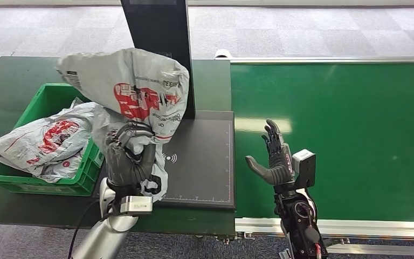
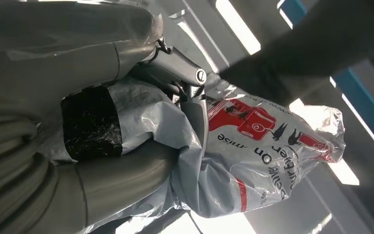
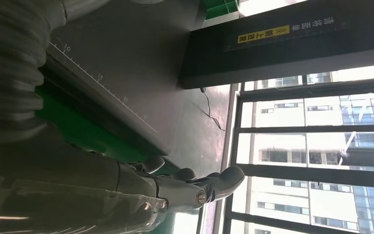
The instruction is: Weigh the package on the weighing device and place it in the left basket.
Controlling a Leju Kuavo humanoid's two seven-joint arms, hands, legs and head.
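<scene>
Over on the left sits the green basket [image 1: 11,175] on the dark worktop [image 1: 11,81], with one grey printed bag [image 1: 46,140] already slumped in it. Just beside it, the left hand [image 1: 126,156] is up, fingers wrapped tight round the bunched lower part of the package [image 1: 135,89], a grey plastic mailer with red print. The package billows above the hand, off the surface, over the near edge of the basket and the left edge of the weighing device [image 1: 199,162]. That dark flat platform lies just right of the hand, its black upright post [image 1: 159,32] rising behind the package. Further right, over the green conveyor belt [image 1: 345,135], the right hand [image 1: 272,159] hovers with fingers spread apart, palm turned towards the scale, holding nothing.
</scene>
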